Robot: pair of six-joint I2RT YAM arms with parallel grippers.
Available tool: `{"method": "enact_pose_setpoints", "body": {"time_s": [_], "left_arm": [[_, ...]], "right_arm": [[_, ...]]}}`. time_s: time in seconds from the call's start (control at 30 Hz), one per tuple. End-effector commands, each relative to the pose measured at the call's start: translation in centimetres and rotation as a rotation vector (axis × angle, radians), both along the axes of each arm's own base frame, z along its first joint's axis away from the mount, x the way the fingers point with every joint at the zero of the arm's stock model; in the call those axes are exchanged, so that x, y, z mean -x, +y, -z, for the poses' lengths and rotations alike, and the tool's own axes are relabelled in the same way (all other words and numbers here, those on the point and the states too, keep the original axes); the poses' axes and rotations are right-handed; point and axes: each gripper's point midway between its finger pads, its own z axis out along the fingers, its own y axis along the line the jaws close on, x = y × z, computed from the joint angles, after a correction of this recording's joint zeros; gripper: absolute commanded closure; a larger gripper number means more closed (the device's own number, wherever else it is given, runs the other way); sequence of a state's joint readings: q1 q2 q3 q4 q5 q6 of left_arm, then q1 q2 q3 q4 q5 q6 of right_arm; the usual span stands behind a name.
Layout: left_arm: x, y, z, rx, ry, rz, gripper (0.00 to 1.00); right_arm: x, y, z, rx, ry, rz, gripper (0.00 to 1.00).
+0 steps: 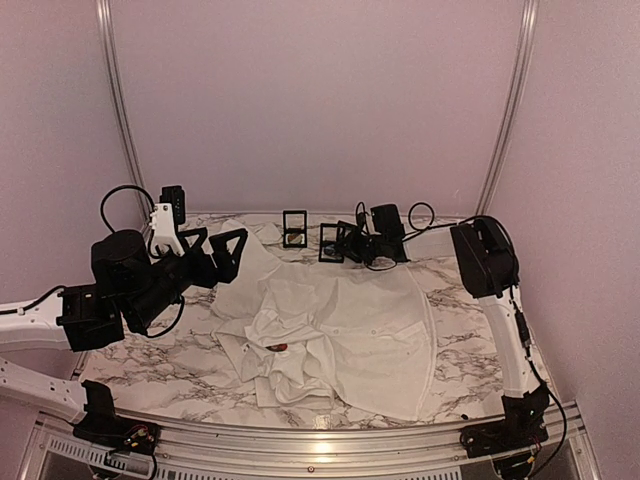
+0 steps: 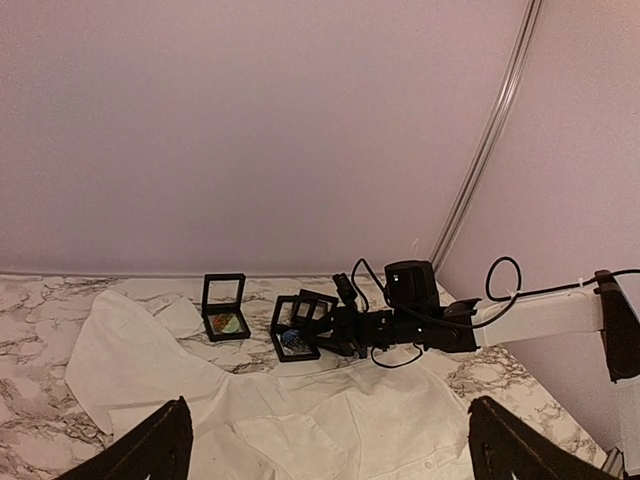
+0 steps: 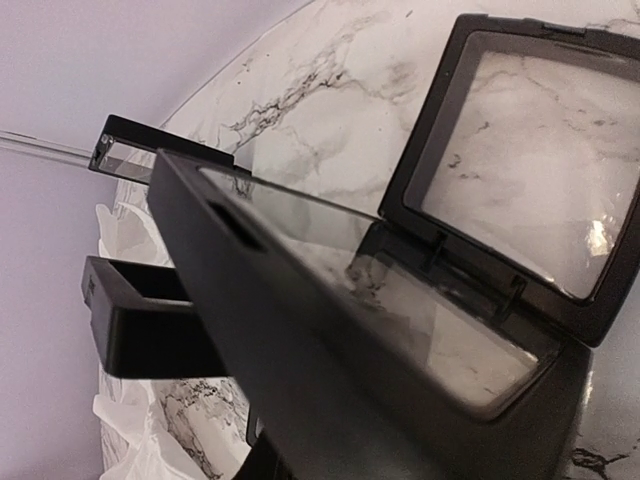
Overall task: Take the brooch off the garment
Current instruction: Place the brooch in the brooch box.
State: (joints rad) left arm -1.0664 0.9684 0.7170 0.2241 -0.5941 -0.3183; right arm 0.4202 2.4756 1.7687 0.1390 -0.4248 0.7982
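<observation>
left jaws wide open, empty | right jaws at display case (image 1: 331,243) — grip unclear | second case (image 1: 295,228) beside

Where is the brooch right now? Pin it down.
In the top view, the brooch is a small reddish-brown spot on the crumpled folds of the white shirt, left of its middle and toward the near edge of the table.

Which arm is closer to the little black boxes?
Right. The right end effector is right at the boxes. The left end effector hovers over the shirt, off to the boxes' left.
</observation>
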Motion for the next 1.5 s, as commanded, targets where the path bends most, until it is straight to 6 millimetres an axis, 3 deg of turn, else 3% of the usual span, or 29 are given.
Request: {"method": "enact_pose_setpoints", "body": {"time_s": [0.0,0.57,0.73,0.97,1.23,1.47], "left_arm": [[-0.2,-0.3,-0.3,-0.003,0.013,0.007,0.01],[-0.5,-0.6,0.2,-0.004,0.032,0.011,0.01],[-0.6,-0.9,0.4,-0.005,0.038,0.018,0.01],[-0.8,-1.3,0.8,0.013,0.059,0.031,0.01],[-1.1,-1.7,2.0,0.027,0.105,0.033,0.01],[-2.0,-0.9,5.0,0.052,0.224,0.007,0.01]], "right_arm": [[-0.6,-0.9,-2.3,0.037,-0.030,0.019,0.82],[-0.4,-1.5,-3.2,0.091,-0.045,0.023,0.82],[-0.4,-1.8,-4.2,0.105,-0.069,0.030,0.82],[0.8,-2.4,-4.2,0.129,-0.046,0.026,0.82],[3.1,-2.9,-4.8,0.141,-0.043,0.003,0.82],[7.9,-1.0,-8.4,0.222,-0.150,-0.114,0.80]]}}
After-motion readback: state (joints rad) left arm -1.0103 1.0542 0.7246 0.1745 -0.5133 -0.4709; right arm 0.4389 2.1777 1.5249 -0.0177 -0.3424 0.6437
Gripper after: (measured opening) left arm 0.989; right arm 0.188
